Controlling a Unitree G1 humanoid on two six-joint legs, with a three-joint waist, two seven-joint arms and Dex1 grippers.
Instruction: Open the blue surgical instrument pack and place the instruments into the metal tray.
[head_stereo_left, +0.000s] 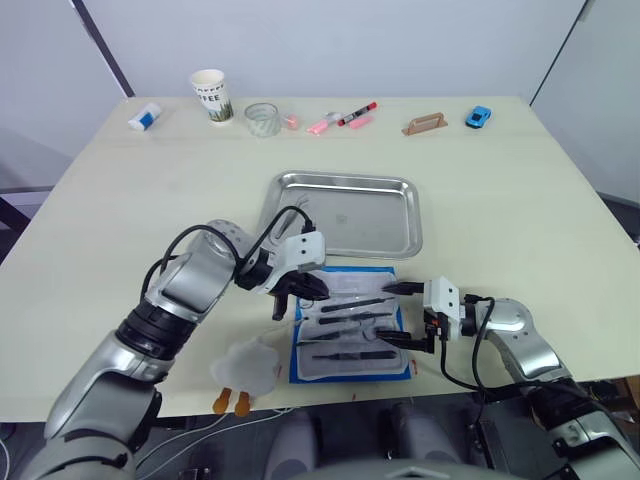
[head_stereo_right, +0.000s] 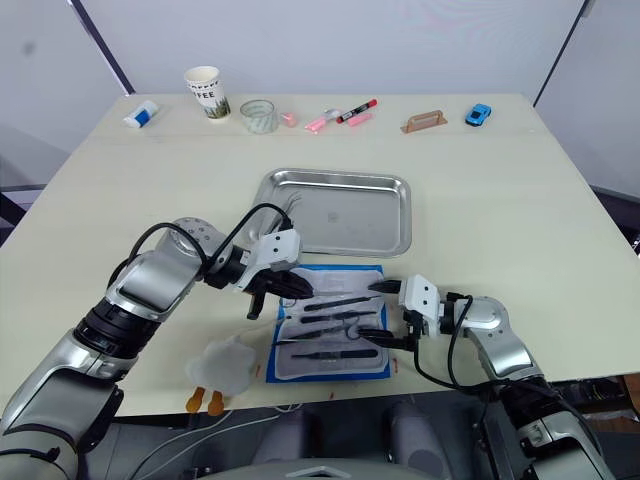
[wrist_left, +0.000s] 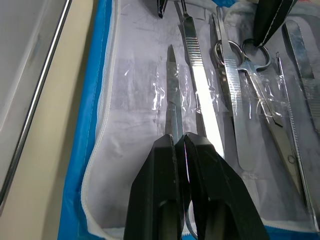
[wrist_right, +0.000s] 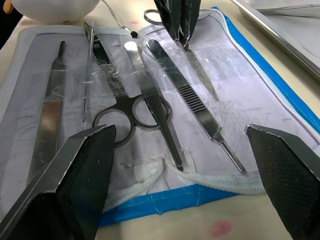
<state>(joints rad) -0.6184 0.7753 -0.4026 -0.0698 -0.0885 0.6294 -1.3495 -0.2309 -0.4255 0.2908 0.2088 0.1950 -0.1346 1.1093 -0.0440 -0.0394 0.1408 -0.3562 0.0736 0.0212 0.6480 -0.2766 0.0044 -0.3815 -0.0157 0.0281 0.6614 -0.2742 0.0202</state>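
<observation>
The blue surgical instrument pack (head_stereo_left: 345, 273) lies open on the table, just in front of the metal tray (head_stereo_left: 345, 215), which holds a few slim instruments at its left end. Several silver instruments (head_stereo_left: 350, 305) rest on its pale lining, among them ring-handled scissors (wrist_right: 135, 112) and flat handles. My left gripper (head_stereo_left: 312, 285) is at the pack's left end, shut on the end of a slim pointed instrument (wrist_left: 173, 100) that still lies on the lining. At the pack's right edge my right gripper (head_stereo_left: 388, 314) stands open, with its fingers wide apart and nothing between them.
Along the table's far edge stand a white bottle (head_stereo_left: 143, 117), a paper cup (head_stereo_left: 210, 97), a clear jar (head_stereo_left: 262, 118), pink and red markers (head_stereo_left: 345, 118), a brown handle block (head_stereo_left: 425, 124) and a blue toy car (head_stereo_left: 479, 117). A white rounded toy with orange feet lies by the front edge.
</observation>
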